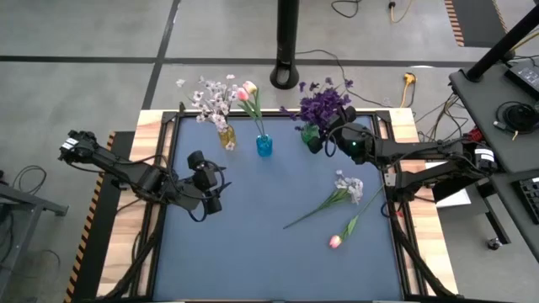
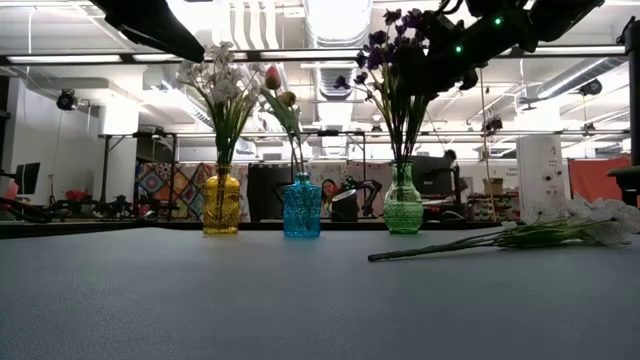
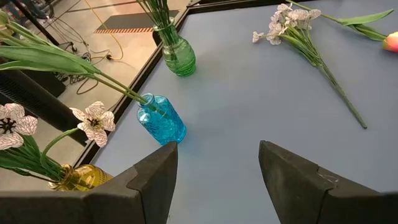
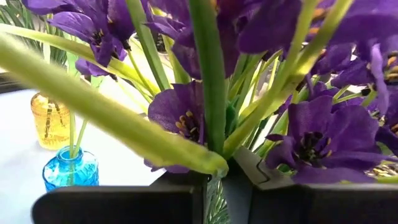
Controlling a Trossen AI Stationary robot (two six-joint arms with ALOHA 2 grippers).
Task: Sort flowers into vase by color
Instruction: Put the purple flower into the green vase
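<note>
The right gripper (image 1: pixel 335 133) pinches a purple flower stem (image 4: pixel 208 81) among blooms in the green vase (image 2: pixel 403 212) at one o'clock. The left gripper (image 1: pixel 207 195) hovers at nine o'clock, fingers wide.

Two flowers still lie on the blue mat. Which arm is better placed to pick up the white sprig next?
Probably the left. Its open left gripper hangs free over the mat, facing the white small-blossom sprig. The right gripper is busy with the dark purple blooms at the green glass vase.
</note>
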